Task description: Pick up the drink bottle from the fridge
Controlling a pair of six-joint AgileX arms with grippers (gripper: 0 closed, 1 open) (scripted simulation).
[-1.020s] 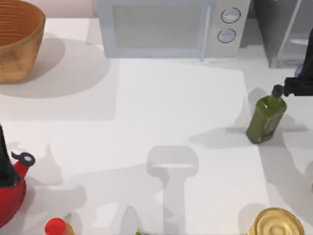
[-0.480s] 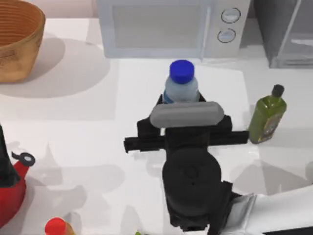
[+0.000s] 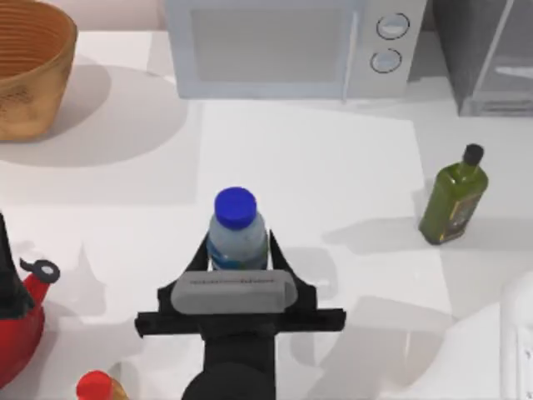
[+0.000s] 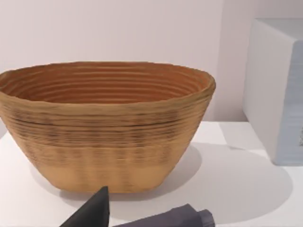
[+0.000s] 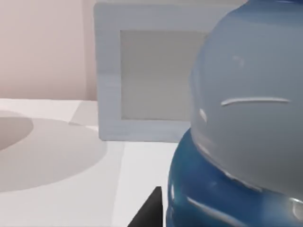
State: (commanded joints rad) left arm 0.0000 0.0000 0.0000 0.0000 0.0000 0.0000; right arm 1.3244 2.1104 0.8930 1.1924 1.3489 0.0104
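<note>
Gripping the bottle [image 3: 237,233] upright at lower centre of frame, right gripper [image 3: 239,250] fingers pinched on its sides, fridge [image 3: 483,54] upper right corner, microwave [image 3: 283,46] upper centre, left gripper [image 4: 142,215] near basket [image 3: 29,67], its fingers' state unclear

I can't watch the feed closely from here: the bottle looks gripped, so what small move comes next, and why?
Probably hold the grip and keep the drink bottle upright and raised. The right gripper has its fingers on both sides of the bottle's body, out over the open table, away from the fridge, so the pick looks done.
</note>
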